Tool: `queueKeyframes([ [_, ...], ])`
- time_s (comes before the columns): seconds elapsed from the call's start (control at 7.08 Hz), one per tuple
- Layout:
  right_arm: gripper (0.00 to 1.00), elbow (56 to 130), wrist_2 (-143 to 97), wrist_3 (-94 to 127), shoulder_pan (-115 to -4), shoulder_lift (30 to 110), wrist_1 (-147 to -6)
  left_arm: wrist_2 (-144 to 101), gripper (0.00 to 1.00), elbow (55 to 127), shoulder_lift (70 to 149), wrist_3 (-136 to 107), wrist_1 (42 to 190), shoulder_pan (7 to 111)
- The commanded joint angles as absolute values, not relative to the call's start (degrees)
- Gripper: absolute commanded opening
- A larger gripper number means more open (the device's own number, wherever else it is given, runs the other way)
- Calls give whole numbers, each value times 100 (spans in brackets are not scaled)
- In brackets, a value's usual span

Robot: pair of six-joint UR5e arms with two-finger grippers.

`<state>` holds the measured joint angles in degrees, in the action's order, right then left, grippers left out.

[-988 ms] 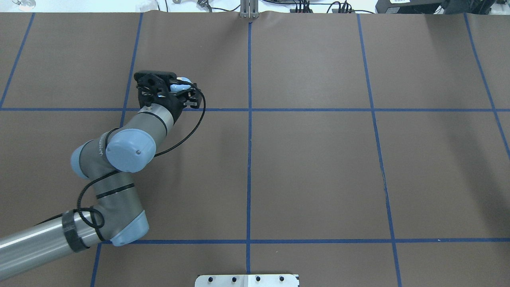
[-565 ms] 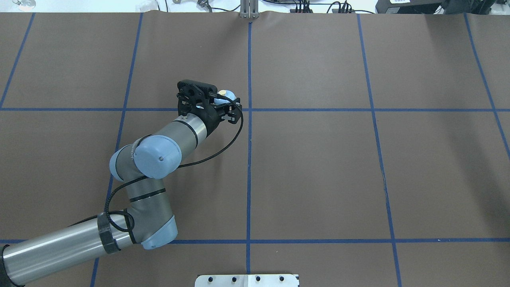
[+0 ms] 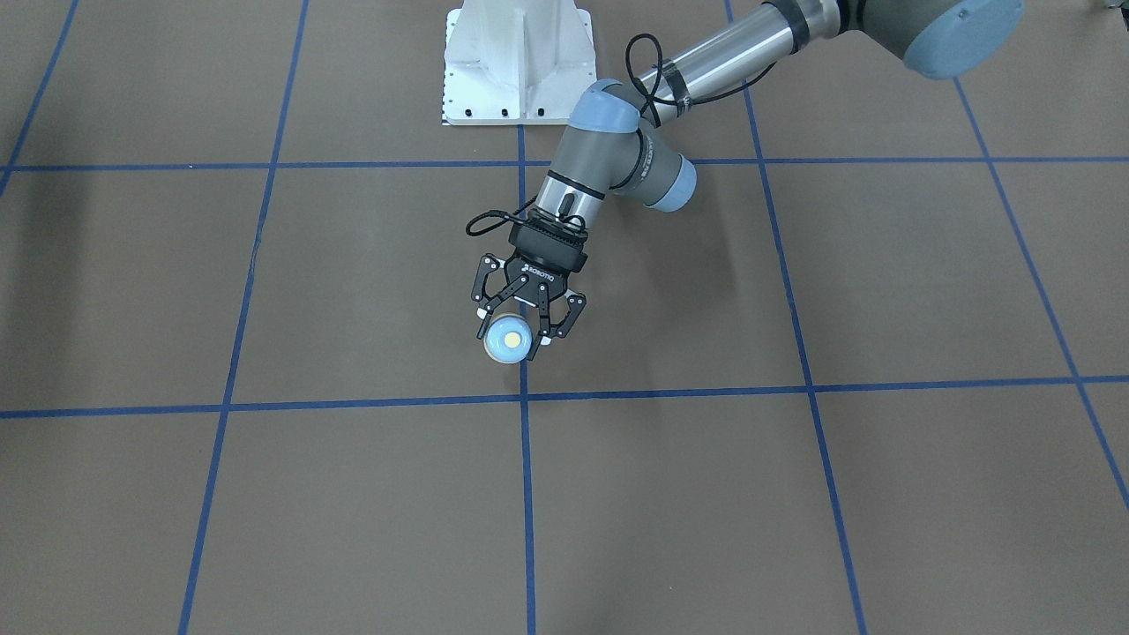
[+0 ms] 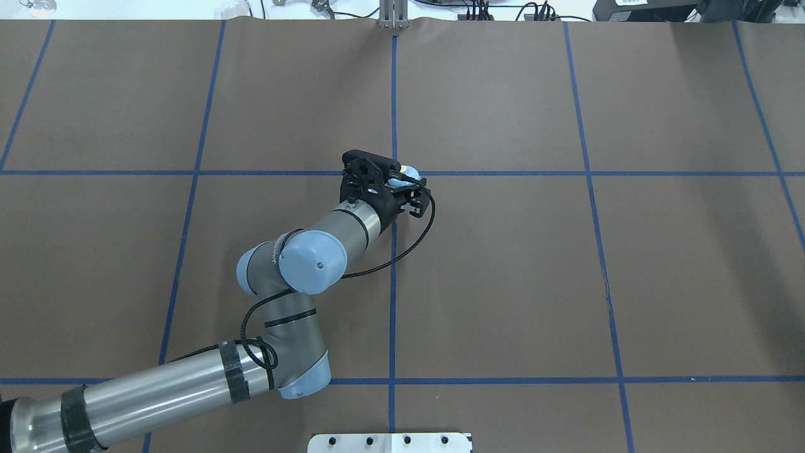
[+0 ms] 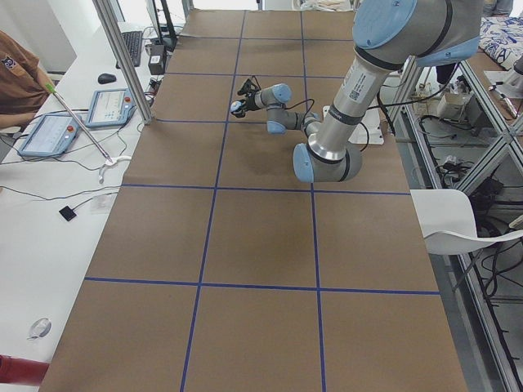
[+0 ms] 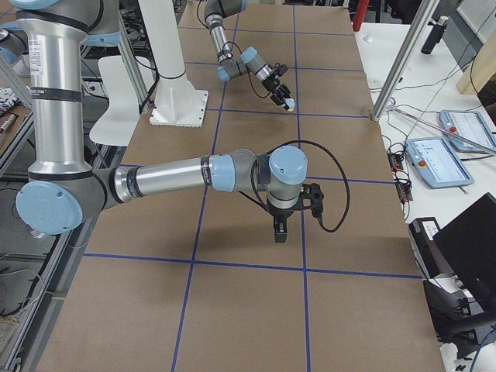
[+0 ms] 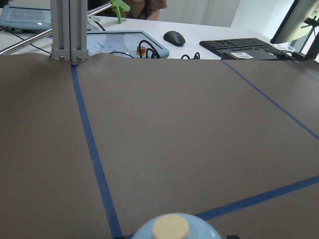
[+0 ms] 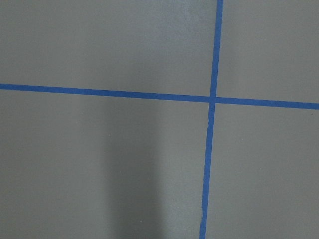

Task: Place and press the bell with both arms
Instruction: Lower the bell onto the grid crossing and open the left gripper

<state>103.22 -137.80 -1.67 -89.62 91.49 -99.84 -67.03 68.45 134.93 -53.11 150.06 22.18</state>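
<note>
Brown mat (image 4: pixel 503 264) with a blue tape grid (image 4: pixel 591 173), left arm (image 4: pixel 157 393) holding the bell (image 3: pixel 508 339) near the middle crossing.
Elbow bent, wrist tipped forward, and the left gripper (image 3: pixel 520 328) has its jaws clamped on the bell, button up, just beside the centre tape line (image 3: pixel 527 476); can't tell if it touches the mat. Meanwhile the right arm (image 6: pixel 170 174) has its forearm level, right gripper (image 6: pixel 280 230) pointing straight down over the mat, can't tell how its jaws sit.

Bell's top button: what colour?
Cream button, set on the light-blue bell. Shows best in the exterior front-facing view.
</note>
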Motion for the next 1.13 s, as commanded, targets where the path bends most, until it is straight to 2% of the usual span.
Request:
queueKeyframes([
  [0.0,100,10248,-13781,-167,-8965,9149,-9984,-6706,0,6663,13579,-5028,15029,2154],
  [0.99,100,10248,-13773,-167,-8965,9149,-9984,-6724,0,6504,13597,-5010,15012,2065],
])
